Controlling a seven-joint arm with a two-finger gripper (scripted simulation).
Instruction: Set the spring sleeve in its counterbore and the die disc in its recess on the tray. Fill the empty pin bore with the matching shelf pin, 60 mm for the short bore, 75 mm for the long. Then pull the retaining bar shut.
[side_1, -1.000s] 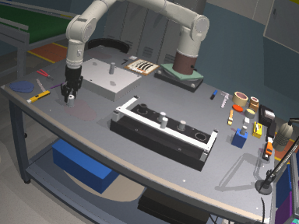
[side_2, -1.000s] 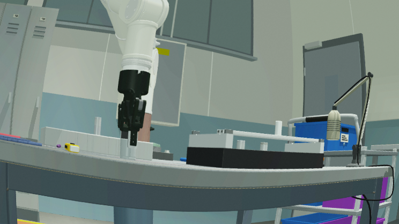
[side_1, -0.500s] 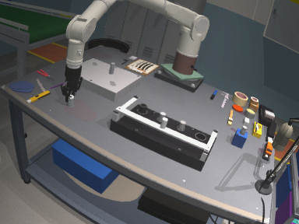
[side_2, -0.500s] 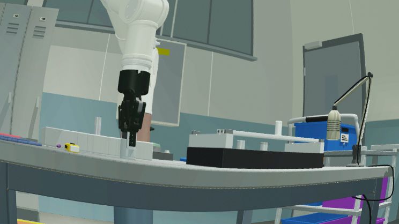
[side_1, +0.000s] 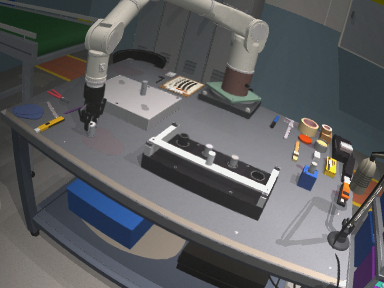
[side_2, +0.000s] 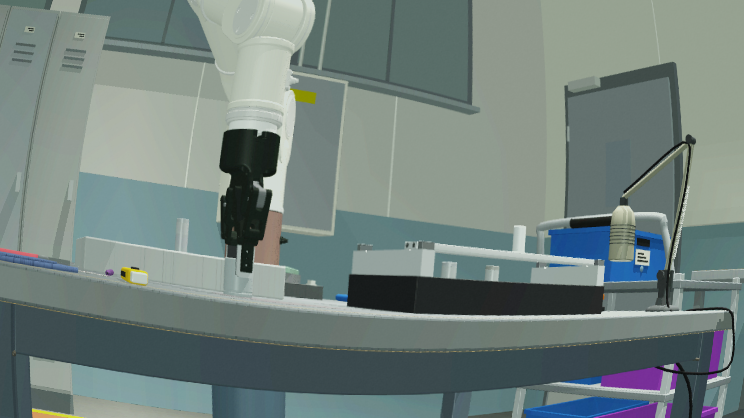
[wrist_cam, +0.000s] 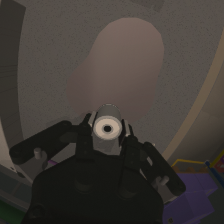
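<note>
My gripper (side_1: 90, 128) is closed around the spring sleeve (wrist_cam: 107, 128), a short pale cylinder with a small centre hole that stands upright on the table's left side. The sleeve (side_1: 91, 131) sits at the edge of a pinkish stain (side_1: 102, 142), in front of the grey shelf block (side_1: 141, 101), which carries one upright pin (side_1: 144, 87). The black tray (side_1: 210, 170) lies to the right at the table's middle, with pins (side_1: 210, 156) standing in it, a round counterbore (side_1: 257, 175) near its right end, and the white retaining bar (side_1: 200, 160) along its back.
The table's front edge (side_1: 65, 146) runs close below the gripper. A yellow box cutter (side_1: 49, 124), red pliers (side_1: 57, 94) and a blue disc (side_1: 28, 111) lie to the left. Tape rolls (side_1: 309, 127) and small tools crowd the right end, beside a desk lamp (side_1: 362, 175).
</note>
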